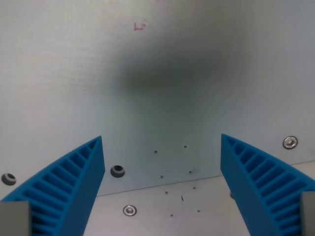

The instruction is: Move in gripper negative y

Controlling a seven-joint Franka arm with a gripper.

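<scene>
My gripper (161, 142) is open and empty. Its two blue ribbed fingers rise from the bottom corners of the wrist view, one on the left (74, 179) and one on the right (251, 174), with a wide gap between them. Below lies a pale grey metal plate (74, 88). A dark blurred shadow (172, 73) of the gripper falls on the plate above the gap. Nothing sits between the fingers.
A small red mark (140, 26) is at the top of the plate. A plate seam (162, 184) runs across the lower part. Screws (129, 210) (290, 142), a bolt hole (117, 171) and several small holes (172, 162) lie near it.
</scene>
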